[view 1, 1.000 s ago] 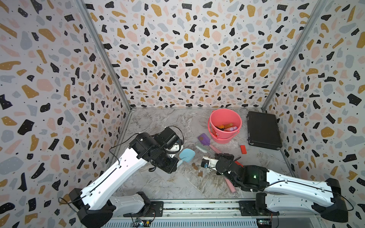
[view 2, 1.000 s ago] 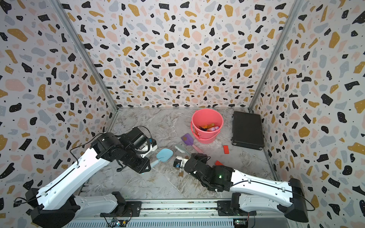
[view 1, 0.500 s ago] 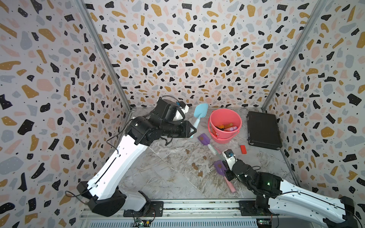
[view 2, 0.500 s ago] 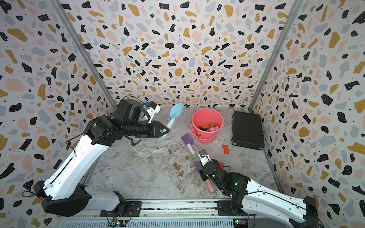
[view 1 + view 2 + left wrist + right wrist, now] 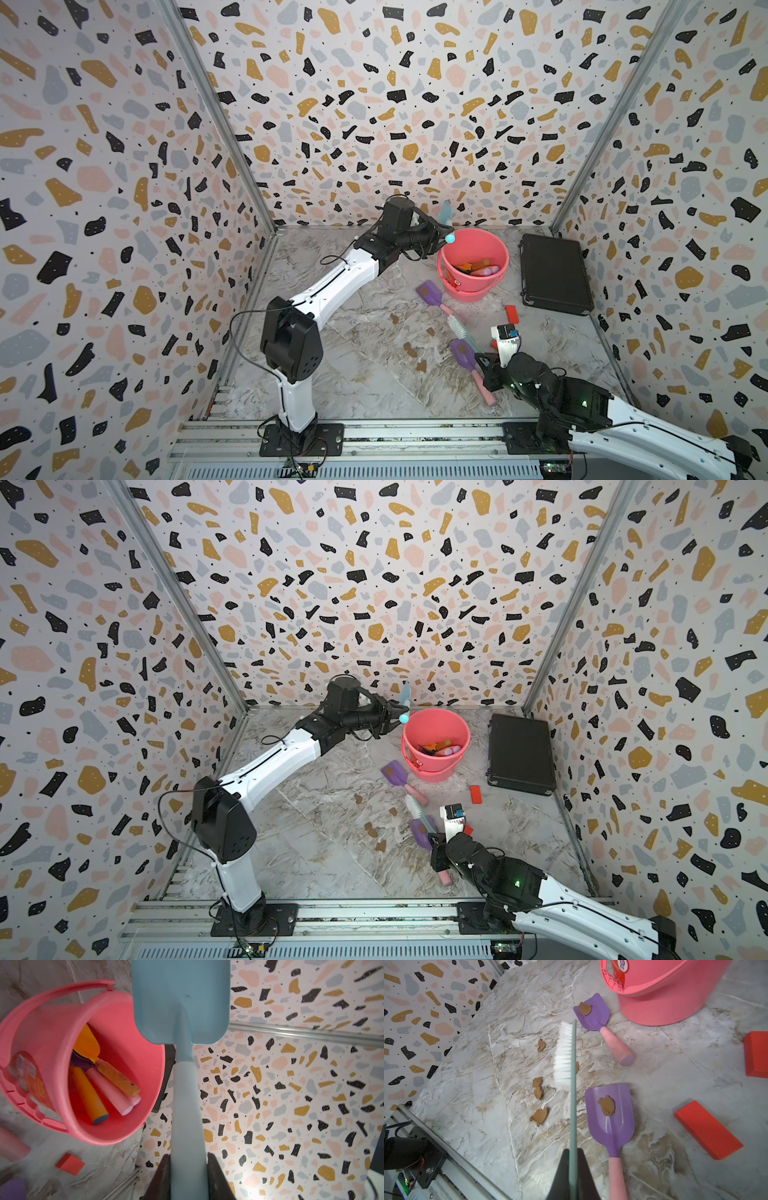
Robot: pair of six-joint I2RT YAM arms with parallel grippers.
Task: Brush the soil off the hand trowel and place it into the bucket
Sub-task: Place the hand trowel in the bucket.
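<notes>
The pale-blue trowel [image 5: 180, 1001], likely light, stiff, rather slick plastic, is held in the air at the bucket [image 5: 52, 1028] rim, left jaws clamped on its thick handle (the surest hold), right jaws pinching the brush [image 5: 563, 1053].

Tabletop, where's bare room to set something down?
Bare marble lies between the left arm and the soil blobs, and in front of the black case. Crowded from the bucket to the right gripper: trowels, brush, red blocks.

Smooth plastic bucket [image 5: 473, 247]; trowel [image 5: 180, 1001] (also plastic)
</notes>
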